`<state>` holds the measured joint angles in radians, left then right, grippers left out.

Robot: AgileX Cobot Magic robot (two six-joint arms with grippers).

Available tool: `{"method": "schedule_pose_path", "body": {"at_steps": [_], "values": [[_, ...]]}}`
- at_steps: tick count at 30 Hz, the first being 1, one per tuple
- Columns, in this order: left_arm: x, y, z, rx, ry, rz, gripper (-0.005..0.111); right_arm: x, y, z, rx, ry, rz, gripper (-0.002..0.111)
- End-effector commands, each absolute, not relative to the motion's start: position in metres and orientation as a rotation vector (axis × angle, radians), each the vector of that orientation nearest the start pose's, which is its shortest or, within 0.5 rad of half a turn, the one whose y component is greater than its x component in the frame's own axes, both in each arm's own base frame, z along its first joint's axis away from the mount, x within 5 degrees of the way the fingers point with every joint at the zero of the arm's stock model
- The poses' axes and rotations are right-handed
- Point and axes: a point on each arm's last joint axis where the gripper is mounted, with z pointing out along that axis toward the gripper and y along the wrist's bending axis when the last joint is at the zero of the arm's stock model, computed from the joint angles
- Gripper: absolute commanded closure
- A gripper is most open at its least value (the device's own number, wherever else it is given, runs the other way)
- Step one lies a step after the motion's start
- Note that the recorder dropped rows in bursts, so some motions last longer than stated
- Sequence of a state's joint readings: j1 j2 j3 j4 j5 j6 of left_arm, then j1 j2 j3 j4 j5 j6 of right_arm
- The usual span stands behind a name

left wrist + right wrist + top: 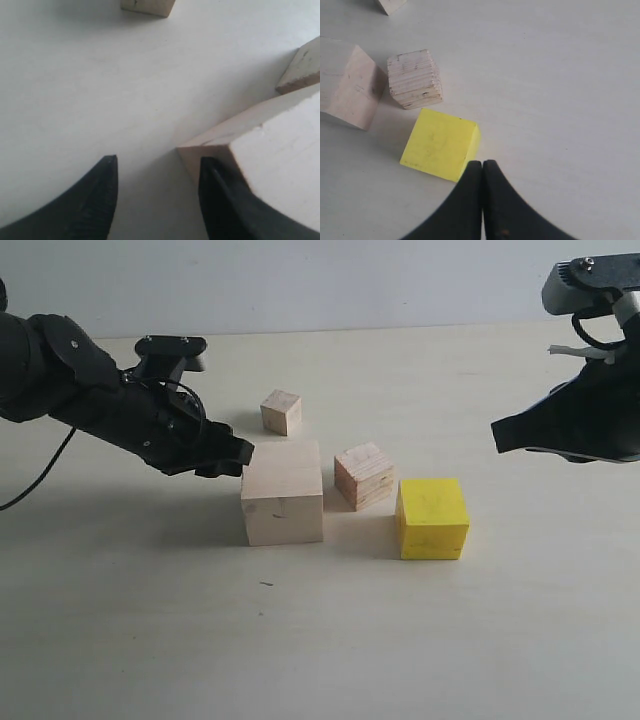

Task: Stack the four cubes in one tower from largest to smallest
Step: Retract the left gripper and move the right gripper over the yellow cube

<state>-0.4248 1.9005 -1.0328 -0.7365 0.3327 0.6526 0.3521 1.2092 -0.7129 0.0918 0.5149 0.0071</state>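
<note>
The four cubes stand apart on the table, none stacked. The largest pale wood cube is in the middle, with the darker grained cube right of it. The yellow cube is further right, and the smallest pale cube is behind. My left gripper is low at the large cube's upper left edge. It is open, with only bare table between its fingers, and one finger lies by the large cube's corner. My right gripper hangs shut, above and right of the yellow cube.
The pale table has bare surface in front of the cubes. A black cable trails from the left arm. In the right wrist view the grained cube stands between the large cube and the yellow one.
</note>
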Motion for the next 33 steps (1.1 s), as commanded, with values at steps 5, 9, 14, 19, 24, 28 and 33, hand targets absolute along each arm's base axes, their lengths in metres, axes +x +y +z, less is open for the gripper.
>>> {"method": "schedule_pose_path", "body": {"at_steps": [5, 9, 14, 19, 24, 28, 33], "values": [[0.328, -0.172, 0.143, 0.551, 2.553, -0.452, 0.057, 0.216, 0.085, 0.251, -0.355, 2.469, 0.245, 0.108], [0.328, -0.172, 0.143, 0.55, 2.55, -0.45, 0.057, 0.216, 0.085, 0.251, -0.355, 2.469, 0.245, 0.108], [0.329, -0.172, 0.143, 0.545, 2.544, -0.444, 0.057, 0.216, 0.085, 0.251, -0.354, 2.467, 0.245, 0.108], [0.331, -0.157, 0.161, 0.519, 2.536, -0.465, 0.057, 0.216, 0.085, 0.251, -0.354, 2.465, 0.246, 0.108], [0.322, -0.12, 0.224, 0.437, 2.46, -0.532, 0.057, 0.216, 0.085, 0.251, -0.354, 2.463, 0.246, 0.108], [0.281, -0.107, 0.289, 0.436, 2.395, -0.661, 0.057, 0.214, 0.094, 0.255, -0.275, 2.482, 0.424, 0.092], [0.206, -0.098, 0.326, 0.499, 2.356, -0.781, 0.056, 0.221, 0.102, 0.264, -0.373, 2.436, 0.471, 0.037]]}}
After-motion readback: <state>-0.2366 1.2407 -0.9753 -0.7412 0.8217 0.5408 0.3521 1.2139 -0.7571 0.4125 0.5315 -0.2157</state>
